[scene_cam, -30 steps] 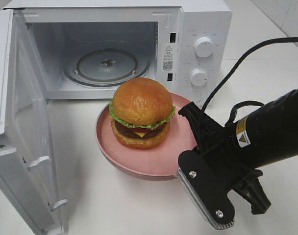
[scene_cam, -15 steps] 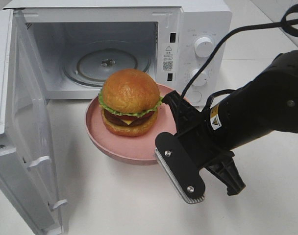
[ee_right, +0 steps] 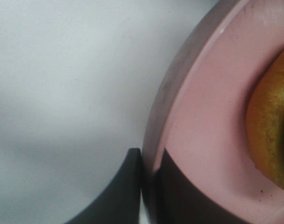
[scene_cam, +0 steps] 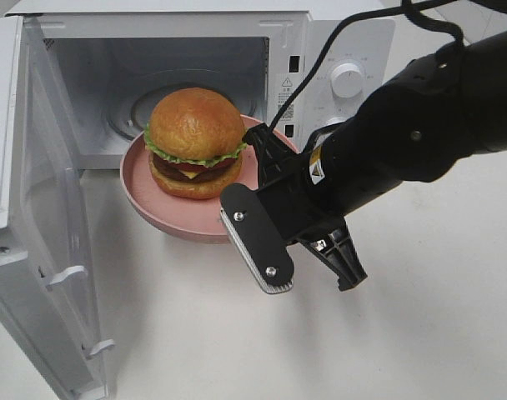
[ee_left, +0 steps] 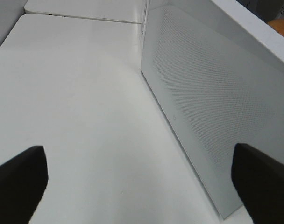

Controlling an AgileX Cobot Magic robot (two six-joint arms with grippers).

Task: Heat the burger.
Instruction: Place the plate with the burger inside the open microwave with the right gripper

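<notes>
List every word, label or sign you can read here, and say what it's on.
No words can be read anywhere.
Microwave sticker: warning triangle sign; print below too small.
Dial markings: too small.
Yellow label on the right arm: blurred.

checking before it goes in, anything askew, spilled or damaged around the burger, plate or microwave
Nothing stands out. The round golden-bun burger sits upright and whole on the round pink plate, whose rim the right gripper's fingers pinch. The door of the white microwave stands wide open, and no spill shows.
</notes>
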